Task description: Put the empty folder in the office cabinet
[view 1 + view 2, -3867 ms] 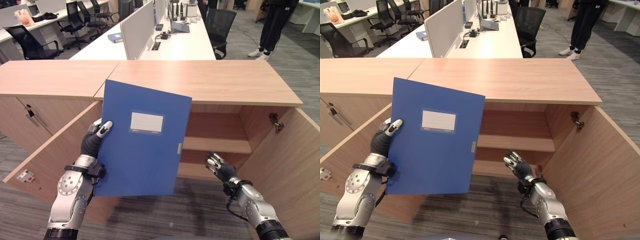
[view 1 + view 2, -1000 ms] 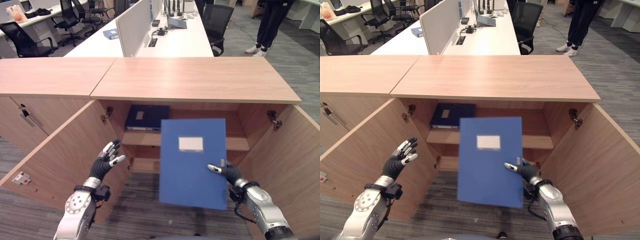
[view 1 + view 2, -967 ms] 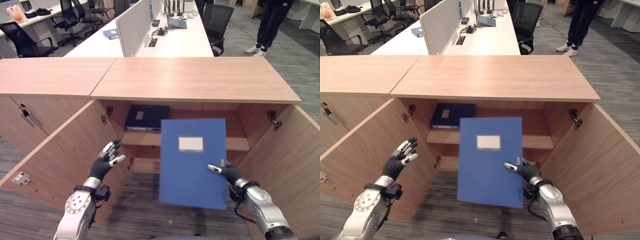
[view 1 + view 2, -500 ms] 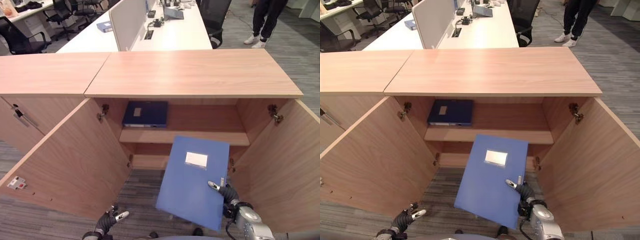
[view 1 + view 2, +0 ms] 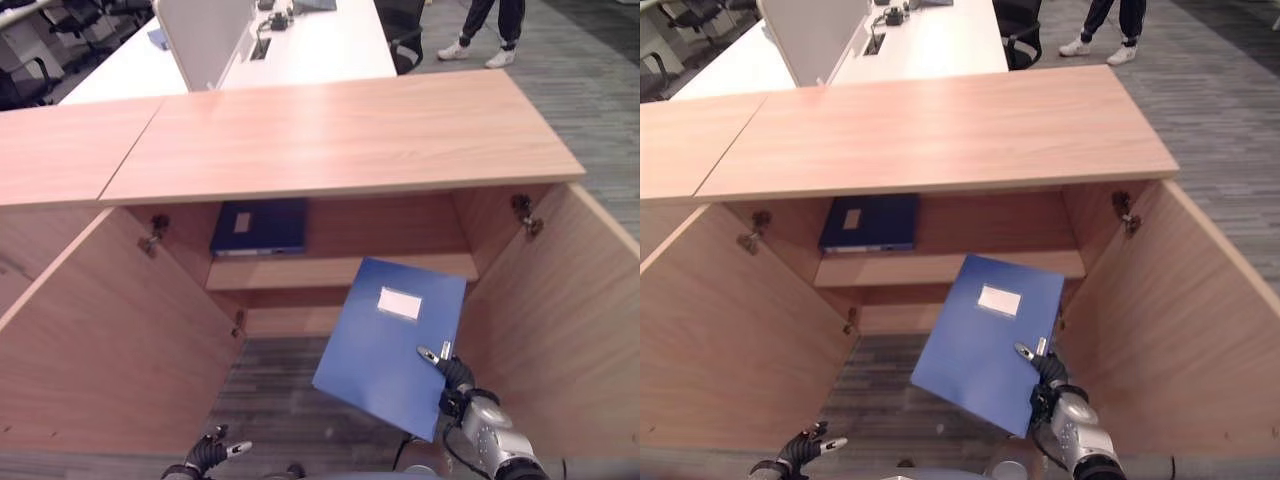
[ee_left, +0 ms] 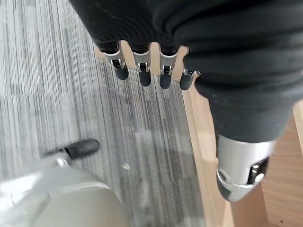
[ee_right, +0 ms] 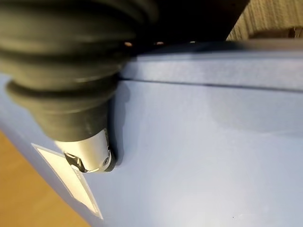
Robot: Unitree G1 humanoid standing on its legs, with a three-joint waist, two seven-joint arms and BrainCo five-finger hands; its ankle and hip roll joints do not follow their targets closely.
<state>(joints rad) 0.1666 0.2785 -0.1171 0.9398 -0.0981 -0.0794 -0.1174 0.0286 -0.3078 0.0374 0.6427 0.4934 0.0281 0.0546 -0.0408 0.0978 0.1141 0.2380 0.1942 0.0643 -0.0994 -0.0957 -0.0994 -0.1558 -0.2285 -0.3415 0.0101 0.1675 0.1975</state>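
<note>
right hand (image 5: 458,378) pinching tilted blue folder (image 5: 388,342), darker folder (image 5: 259,227) on cabinet shelf (image 5: 330,270)

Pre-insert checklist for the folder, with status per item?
1. Blue folder pinched in right hand: ok.
2. Both cabinet doors swung open: ok.
3. Upper shelf free beside the dark folder lying at its left: ok.
4. Lower compartment contents, behind the held folder: cannot tell.
5. Held folder level with the shelf: not ok, tilted in front of the opening.
6. Left hand low, open, off the path: ok.
</note>
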